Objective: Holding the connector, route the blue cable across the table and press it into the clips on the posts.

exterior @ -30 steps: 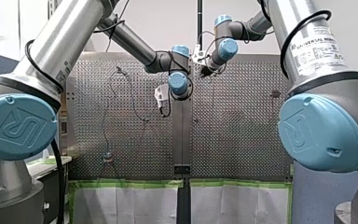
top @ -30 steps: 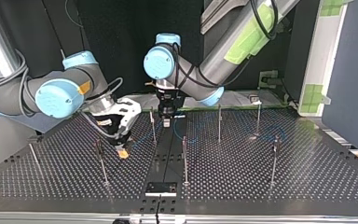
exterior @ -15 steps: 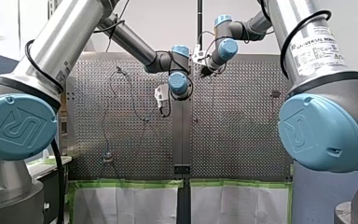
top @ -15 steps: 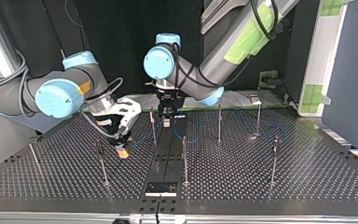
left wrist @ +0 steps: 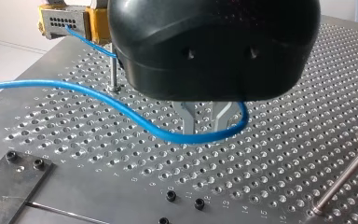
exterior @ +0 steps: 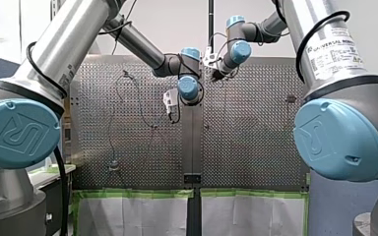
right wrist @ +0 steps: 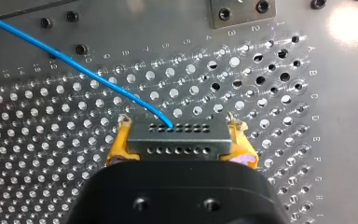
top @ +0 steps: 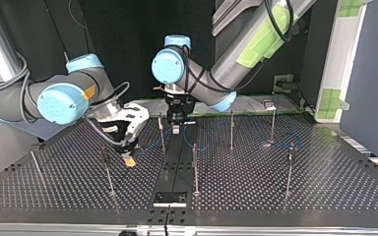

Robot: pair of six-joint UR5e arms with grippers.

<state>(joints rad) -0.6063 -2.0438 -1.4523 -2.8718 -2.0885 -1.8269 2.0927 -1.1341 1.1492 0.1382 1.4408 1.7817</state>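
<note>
In the right wrist view my right gripper is shut on the grey connector, one yellow pad on each end. The blue cable leaves the connector's face and runs off over the perforated table. In the top view this gripper hangs low near a post. My left gripper points down at the table's middle strip. Its metal fingers stand a little apart in the left wrist view. The blue cable loops across their tips. Beyond them is the connector.
Several thin upright posts stand on the table, among them one beside my left gripper, one nearer the camera and others toward the top view's right. A small black plate sits at the near edge.
</note>
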